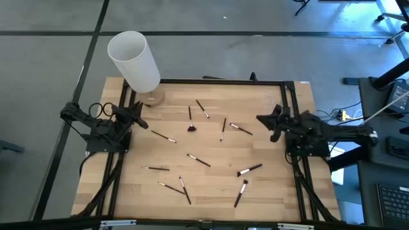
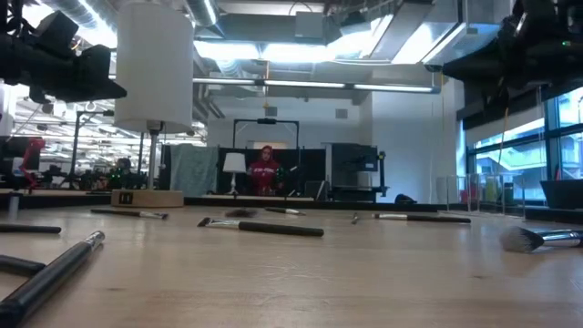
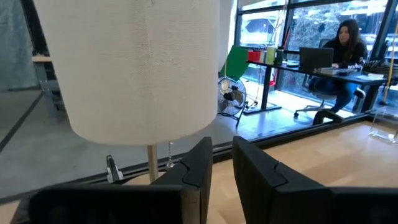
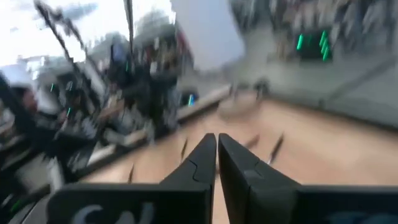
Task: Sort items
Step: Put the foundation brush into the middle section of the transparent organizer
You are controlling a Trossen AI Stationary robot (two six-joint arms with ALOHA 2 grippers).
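Several slim dark-handled makeup brushes lie flat and scattered over the wooden table (image 1: 211,204), among them one with a dark tuft (image 1: 190,119), one near my left gripper (image 1: 163,136) and two with pale tips at the near right (image 1: 249,170) (image 1: 241,193). The low view shows them lying flat too (image 2: 260,226) (image 2: 537,239). My left gripper (image 1: 142,121) (image 3: 222,155) hovers at the table's left side, narrowly open, touching nothing. My right gripper (image 1: 261,119) (image 4: 216,142) hovers at the right side, shut and empty, pointing toward the middle.
A big white cylinder (image 1: 134,61) (image 3: 137,62) stands on a thin pole with a wooden base (image 1: 152,98) (image 2: 146,197) at the table's far left corner, just ahead of my left gripper. A black frame (image 1: 223,81) edges the table. People sit in the room beyond.
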